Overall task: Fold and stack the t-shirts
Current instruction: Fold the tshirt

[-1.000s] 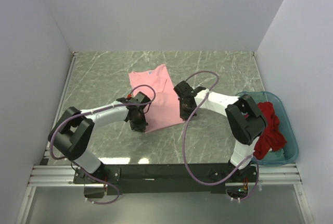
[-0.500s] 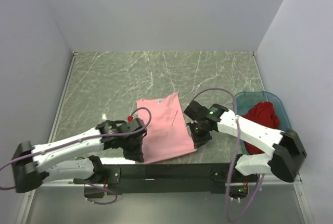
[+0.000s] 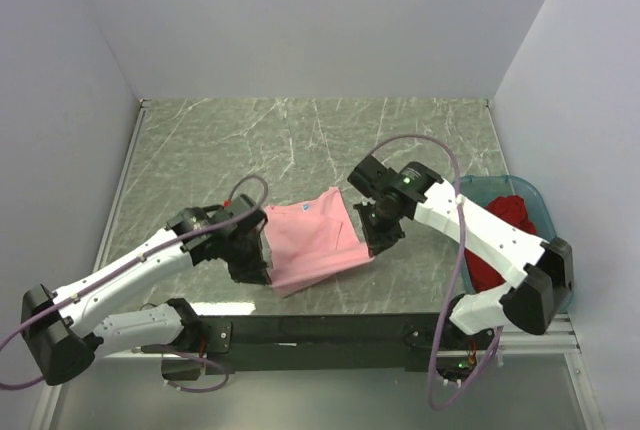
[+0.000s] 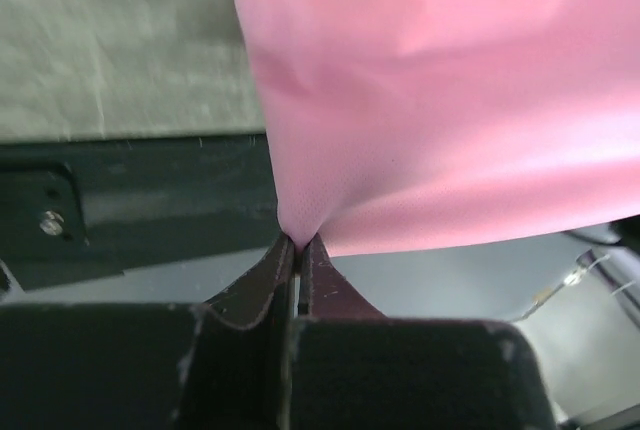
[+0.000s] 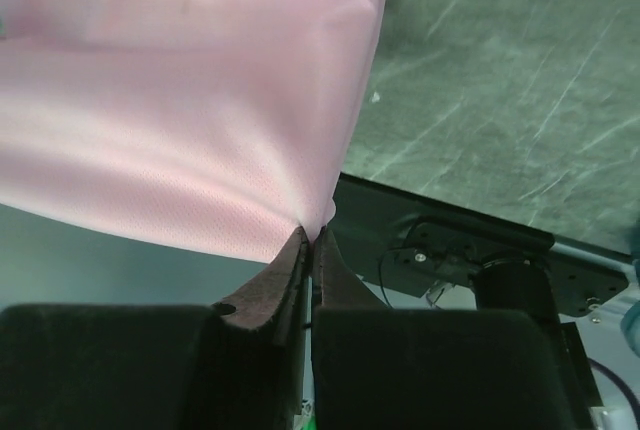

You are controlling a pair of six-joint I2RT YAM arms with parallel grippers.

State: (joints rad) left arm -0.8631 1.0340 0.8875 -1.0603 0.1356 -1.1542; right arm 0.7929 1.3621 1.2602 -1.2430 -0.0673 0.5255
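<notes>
My left gripper (image 3: pixel 251 264) is clamped shut on a near corner of the pink t-shirt (image 3: pixel 312 238), and my right gripper (image 3: pixel 379 241) is pinched shut on the other near corner. The shirt's near edge is lifted between them over the table (image 3: pixel 230 140), stretched nearly straight; its far part lies on the table. The cloth is thin, light and limp, not fragile and not slippery. I judge the corners or hem are best to grip, and keeping it taut stops bunching. The red t-shirt (image 3: pixel 508 212) sits crumpled in the teal tub (image 3: pixel 536 196), partly hidden.
</notes>
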